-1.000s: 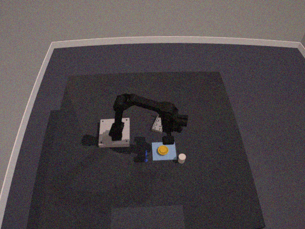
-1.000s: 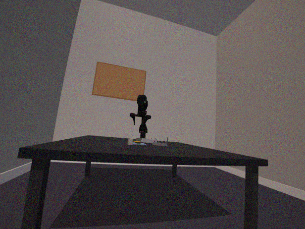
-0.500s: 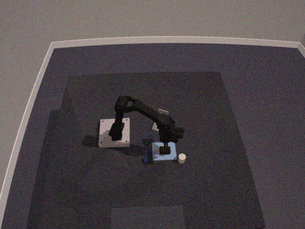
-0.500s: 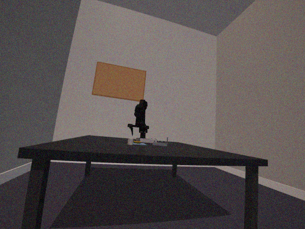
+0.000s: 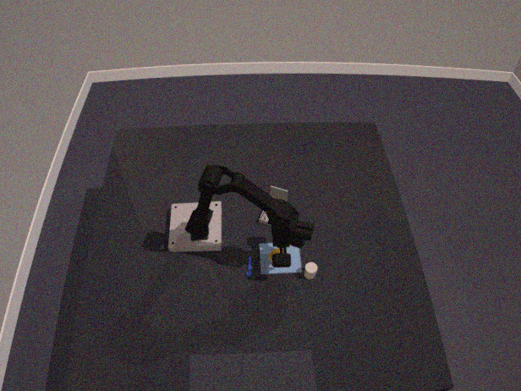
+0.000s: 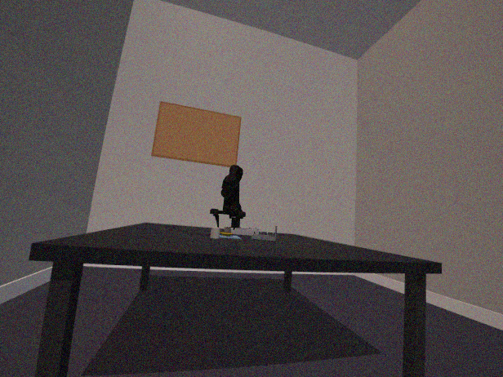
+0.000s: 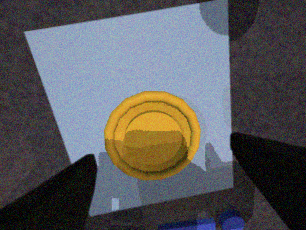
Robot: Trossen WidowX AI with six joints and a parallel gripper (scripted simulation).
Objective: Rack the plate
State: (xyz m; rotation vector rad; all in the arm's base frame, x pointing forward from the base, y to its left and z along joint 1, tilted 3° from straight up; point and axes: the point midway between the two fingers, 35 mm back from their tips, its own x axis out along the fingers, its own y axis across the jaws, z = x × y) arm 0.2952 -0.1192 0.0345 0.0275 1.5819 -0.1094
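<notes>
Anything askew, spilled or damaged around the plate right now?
Nothing stands out: the yellow plate lies flat and whole on the blue mat, the white cylinder stands upright beside it. No spill visible.
</notes>
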